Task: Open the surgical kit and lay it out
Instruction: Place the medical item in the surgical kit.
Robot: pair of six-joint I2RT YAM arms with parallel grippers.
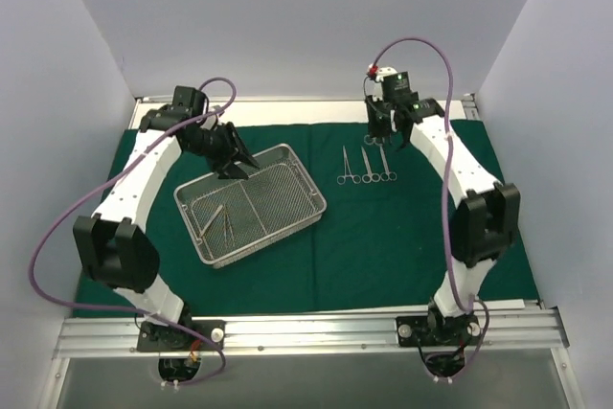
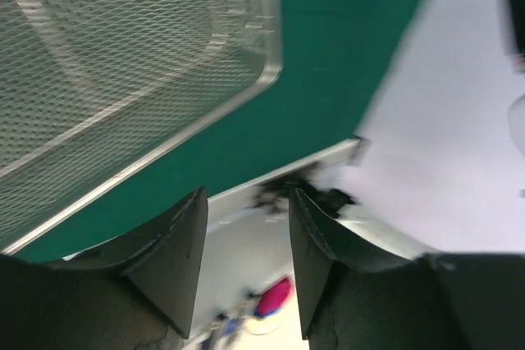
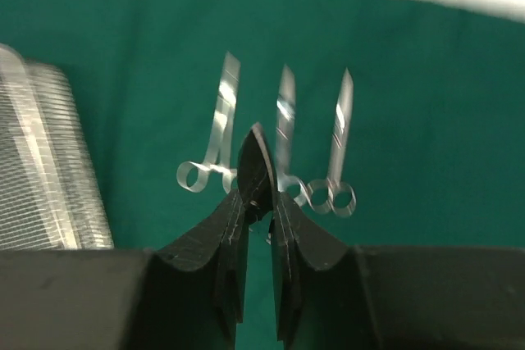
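Note:
The dark green cloth [image 1: 383, 237] lies spread flat over the table. On it, left of centre, sits the silver wire-mesh tray [image 1: 278, 193] with slim steel instruments [image 1: 218, 225] inside near its left end. Three scissor-handled instruments [image 1: 365, 166] lie side by side on the cloth to the tray's right. My left gripper [image 1: 238, 168] hovers over the tray's far edge, open and empty; its wrist view shows the gripper [image 2: 246, 206] past the tray corner [image 2: 267, 71]. My right gripper [image 1: 388, 136] hangs just behind the three instruments [image 3: 285, 120], and the gripper [image 3: 256, 153] is shut on another scissor-handled instrument.
White walls enclose the table on three sides. A metal rail [image 1: 306, 328] carrying both arm bases runs along the near edge. The tray's side [image 3: 49, 170] shows at the left of the right wrist view. Bare green cloth [image 1: 402, 256] lies between the instruments and the rail.

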